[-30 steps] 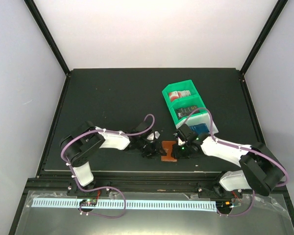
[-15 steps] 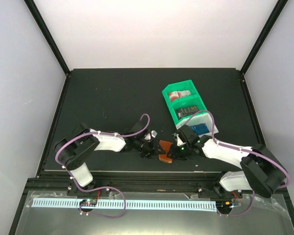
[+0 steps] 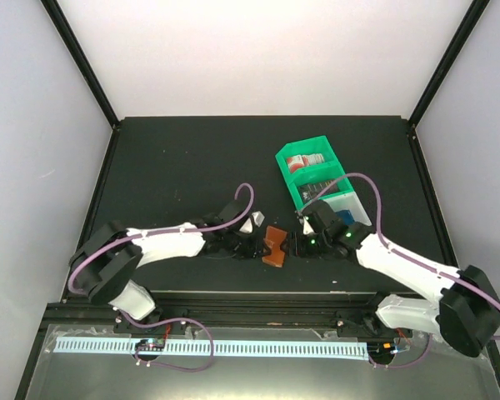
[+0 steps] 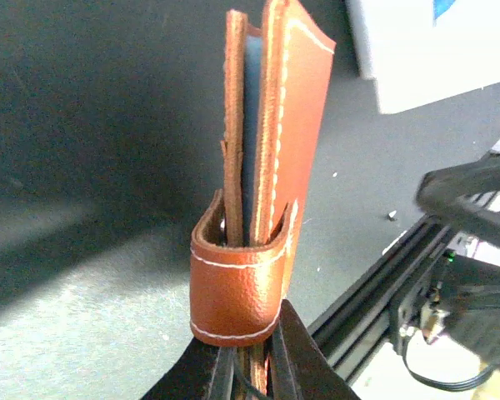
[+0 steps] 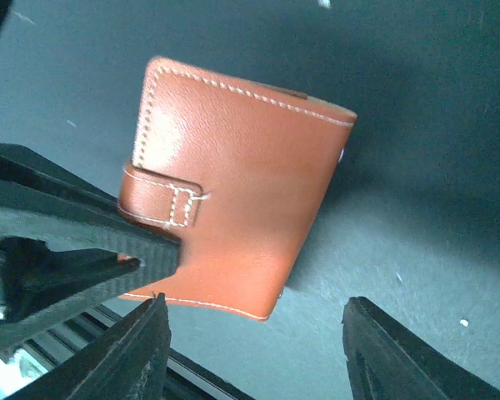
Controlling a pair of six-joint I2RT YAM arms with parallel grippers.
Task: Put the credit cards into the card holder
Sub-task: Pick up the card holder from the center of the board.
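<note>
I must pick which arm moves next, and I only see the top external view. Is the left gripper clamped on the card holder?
Observer: Yes, the left wrist view shows the left gripper shut on the card holder's bottom edge.
Operator: And the right gripper?
Observer: Open, its fingers apart, with the holder beyond their tips.
Operator: Cards inside?
Observer: A blue edge shows between the flaps; card or lining, I cannot tell.

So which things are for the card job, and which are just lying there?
For the job:
- the card holder, pinched by the left gripper
- the credit cards, sitting in the tray
- the right gripper, open beside the holder

Just there:
- the green-and-white tray, which only stores the cards
- the black table
- the purple cables
</note>
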